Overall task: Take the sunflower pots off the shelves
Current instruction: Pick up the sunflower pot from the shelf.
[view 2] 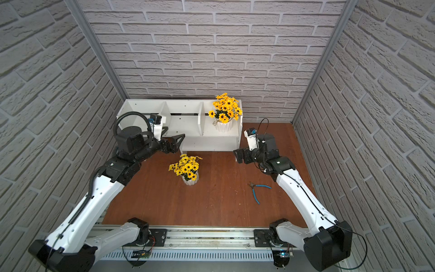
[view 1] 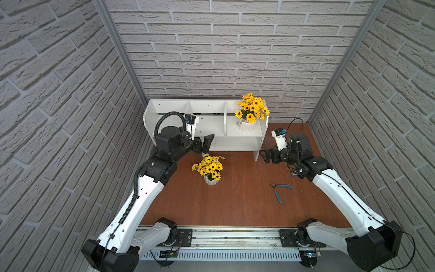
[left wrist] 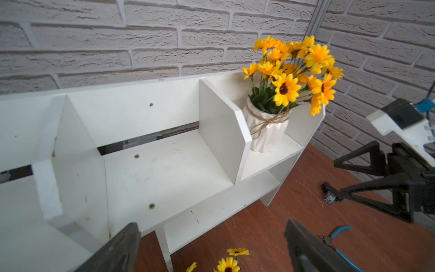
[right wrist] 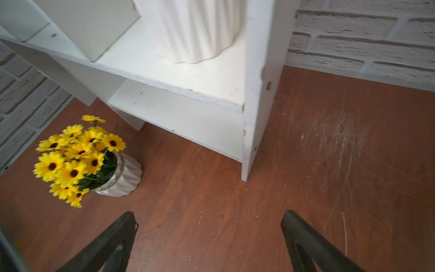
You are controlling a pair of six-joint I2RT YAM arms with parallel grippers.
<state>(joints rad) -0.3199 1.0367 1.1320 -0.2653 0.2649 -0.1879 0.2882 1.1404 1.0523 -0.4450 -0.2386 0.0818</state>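
White ribbed pot with the twine bow stands upright in the shelves' right compartment — just left of, beyond and above the right fingers, spread and empty, the nearer pair. The left fingers are spread too. The other pot sits on the counter.

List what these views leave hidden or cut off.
Right wrist view: the shelf pot loses its flowers past the frame edge.
Left wrist view: the table pot shows only a few blooms; the edge cuts the rest.
Both top views: the left arm covers part of the shelf, its left compartment.
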